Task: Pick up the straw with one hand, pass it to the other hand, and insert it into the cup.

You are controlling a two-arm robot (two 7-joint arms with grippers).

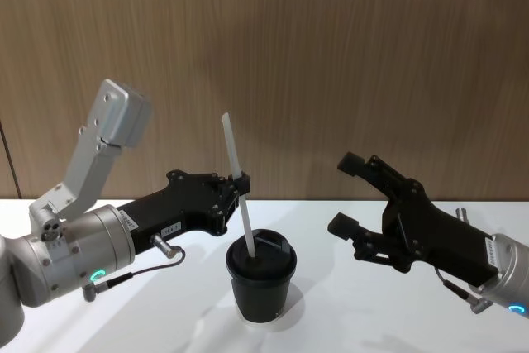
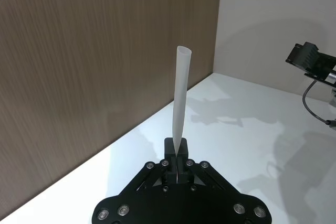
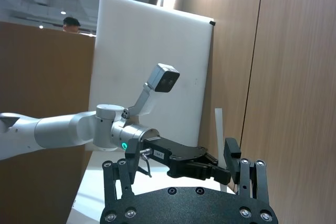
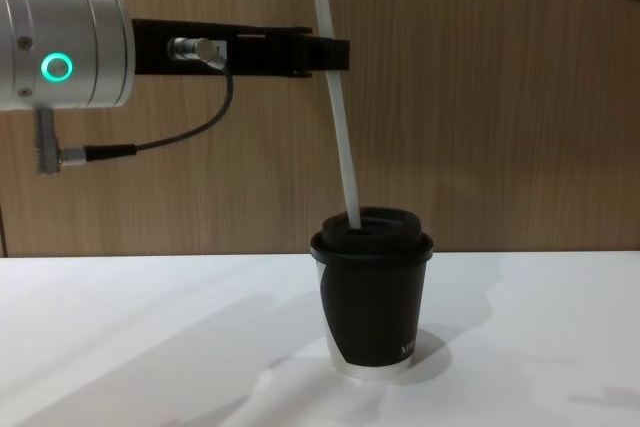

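The black cup point(image 1: 261, 280) with its domed lid stands on the white table, also in the chest view point(image 4: 372, 297). The white straw point(image 1: 235, 155) leans slightly, and its lower end sits in the lid's opening point(image 4: 355, 219). My left gripper point(image 1: 240, 184), the one with the silver wrist and green ring light, is shut on the straw's middle, above the cup point(image 4: 325, 54). In the left wrist view the straw point(image 2: 181, 98) rises from between the closed fingertips point(image 2: 177, 153). My right gripper point(image 1: 341, 193) hangs open and holds nothing, to the right of the cup and apart from it.
A wood-panelled wall point(image 1: 372, 55) stands close behind the white table point(image 1: 372, 320). A white board point(image 3: 152, 40) leans against the wall beyond the left arm. Bare tabletop lies on both sides of the cup.
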